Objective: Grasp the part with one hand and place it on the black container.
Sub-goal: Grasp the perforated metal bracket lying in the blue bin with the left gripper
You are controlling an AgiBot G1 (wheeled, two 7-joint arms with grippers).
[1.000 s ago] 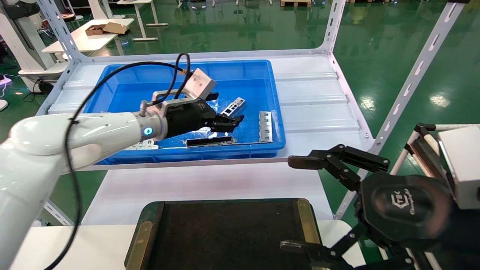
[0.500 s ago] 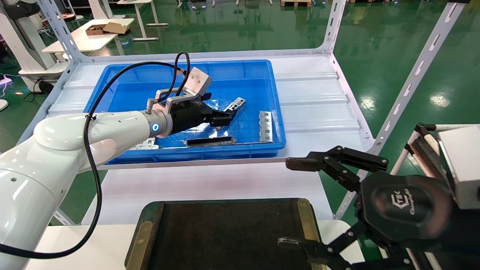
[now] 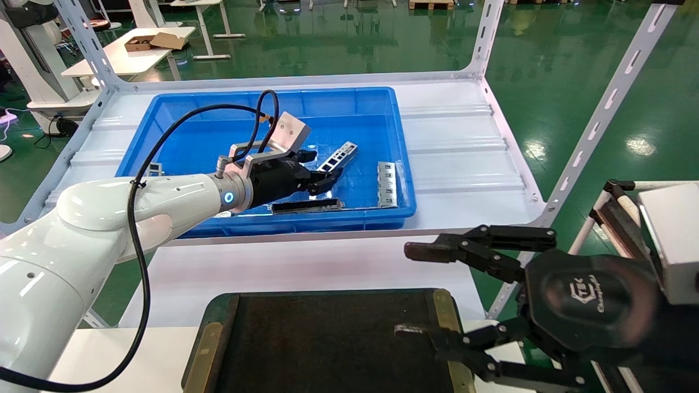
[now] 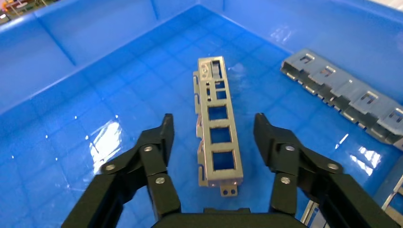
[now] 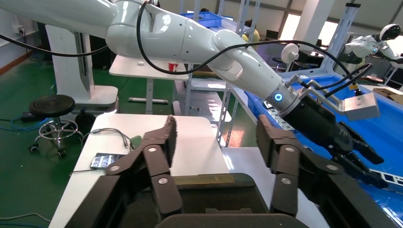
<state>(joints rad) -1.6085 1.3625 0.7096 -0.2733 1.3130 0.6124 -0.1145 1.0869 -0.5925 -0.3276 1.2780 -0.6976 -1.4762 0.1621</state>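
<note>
The part (image 3: pixel 339 154), a narrow silver-grey ladder-like bar, lies flat on the floor of the blue bin (image 3: pixel 349 218). My left gripper (image 3: pixel 326 180) is open just above its near end. In the left wrist view the part (image 4: pixel 216 124) lies between the spread fingers (image 4: pixel 161 142), untouched, and the gripper (image 4: pixel 213 121) is empty. The black container (image 3: pixel 327 338) sits at the front, with brass strips on its sides. My right gripper (image 3: pixel 409 290) hangs open and empty over its right edge; it also shows in the right wrist view (image 5: pixel 217 126), above the container (image 5: pixel 247 183).
A dark open-slot bar (image 3: pixel 306 206) and a grey stamped plate (image 3: pixel 386 184) lie in the bin close to the part; more metal pieces (image 3: pixel 155 168) lie at the bin's left. White slotted shelf uprights (image 3: pixel 595 125) stand at the right.
My left gripper has drawn back slightly and settled lower over the part's near end, still open. My right gripper has barely shifted, its lower finger still over the container's right strip.
</note>
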